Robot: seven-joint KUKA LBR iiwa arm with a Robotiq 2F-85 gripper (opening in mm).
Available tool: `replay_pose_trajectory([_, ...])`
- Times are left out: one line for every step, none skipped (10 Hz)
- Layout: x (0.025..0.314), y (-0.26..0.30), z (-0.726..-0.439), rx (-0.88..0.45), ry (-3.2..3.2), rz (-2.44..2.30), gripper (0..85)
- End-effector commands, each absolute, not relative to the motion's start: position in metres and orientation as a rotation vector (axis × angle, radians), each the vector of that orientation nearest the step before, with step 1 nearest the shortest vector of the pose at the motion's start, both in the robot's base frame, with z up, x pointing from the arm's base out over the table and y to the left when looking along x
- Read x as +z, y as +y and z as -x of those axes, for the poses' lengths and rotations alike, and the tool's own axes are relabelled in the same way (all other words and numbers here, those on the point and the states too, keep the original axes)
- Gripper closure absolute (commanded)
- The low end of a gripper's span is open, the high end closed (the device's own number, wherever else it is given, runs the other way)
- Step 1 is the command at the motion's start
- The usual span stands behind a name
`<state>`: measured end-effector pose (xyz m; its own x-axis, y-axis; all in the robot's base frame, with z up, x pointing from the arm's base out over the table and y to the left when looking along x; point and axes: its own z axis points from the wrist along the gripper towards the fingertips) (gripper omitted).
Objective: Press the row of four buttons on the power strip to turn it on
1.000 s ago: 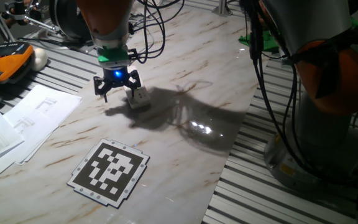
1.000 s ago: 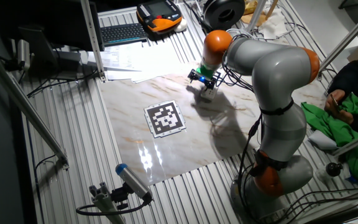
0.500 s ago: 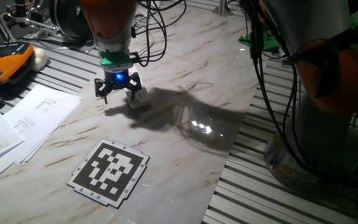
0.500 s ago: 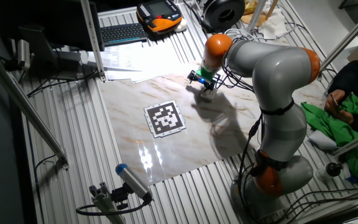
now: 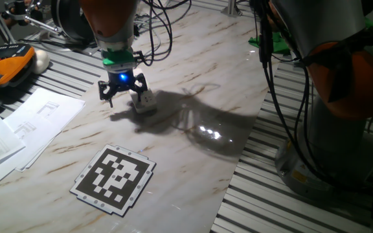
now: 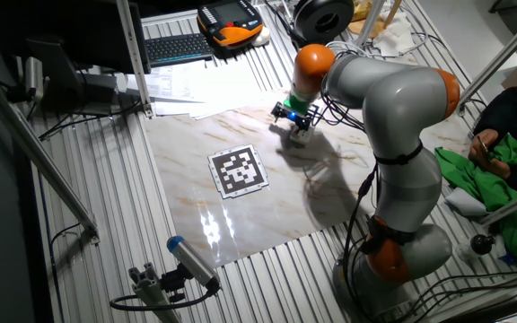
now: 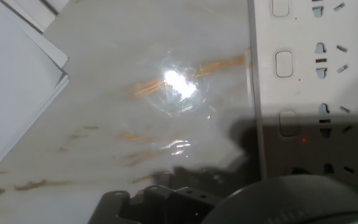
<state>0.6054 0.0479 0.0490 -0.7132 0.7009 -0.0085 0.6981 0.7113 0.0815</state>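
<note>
The white power strip (image 7: 309, 93) runs down the right side of the hand view, lying flat on the marble tabletop. Three of its row of four buttons show there, one at the top edge (image 7: 280, 6), one in the middle (image 7: 284, 63) and one lower (image 7: 288, 122) with a small red dot (image 7: 304, 141) beside it. The strip's near end is hidden under dark gripper parts at the bottom of that view. In the fixed views the gripper (image 5: 123, 89) (image 6: 293, 115) hangs low over the strip (image 5: 145, 101) (image 6: 302, 133), pointing down. One fixed view shows the gap between its fingertips.
White paper sheets (image 5: 34, 120) (image 7: 11, 81) lie left of the strip. A black-and-white marker tag (image 5: 114, 177) lies on the marble nearer the front. An orange-and-black pendant (image 5: 8, 65) and a keyboard (image 6: 176, 47) sit beyond the papers. The arm's base (image 5: 342, 97) stands at the right.
The hand dipped slightly half a second ago and is back at its earlier height. The power strip has not moved.
</note>
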Motion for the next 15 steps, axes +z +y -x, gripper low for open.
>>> replay_pose_trajectory([0.053, 0.048, -0.607, 0.112, 2.871, -1.17, 0.0])
replay_pose_trajectory([0.058, 0.048, -0.607, 0.109, 2.877, -1.167, 0.0])
replay_pose_trajectory([0.065, 0.048, -0.607, 0.108, 2.883, -1.16, 0.0])
replay_pose_trajectory([0.073, 0.047, -0.605, 0.109, 2.894, -1.136, 0.0])
replay_pose_trajectory([0.082, 0.045, -0.603, 0.115, 2.909, -1.108, 0.0])
replay_pose_trajectory([0.089, 0.044, -0.602, 0.118, 2.925, -1.061, 0.0])
replay_pose_trajectory([0.094, 0.045, -0.602, 0.103, 2.936, -1.001, 0.0])
replay_pose_trajectory([0.098, 0.045, -0.601, 0.058, 2.947, -0.921, 17.0])
replay_pose_trajectory([0.102, 0.044, -0.6, 0.056, 2.964, -0.864, 17.0])
replay_pose_trajectory([0.108, 0.042, -0.6, 0.091, 3.003, -0.822, 17.0])
replay_pose_trajectory([0.112, 0.041, -0.601, 0.117, 3.03, -0.794, 34.0])
replay_pose_trajectory([0.115, 0.04, -0.601, 0.115, 3.044, -0.758, 34.0])
replay_pose_trajectory([0.117, 0.04, -0.6, 0.107, 3.057, -0.699, 51.0])
replay_pose_trajectory([0.12, 0.04, -0.598, 0.06, 3.072, -0.589, 51.0])
replay_pose_trajectory([0.124, 0.039, -0.596, 0.066, 3.079, -0.515, 68.0])
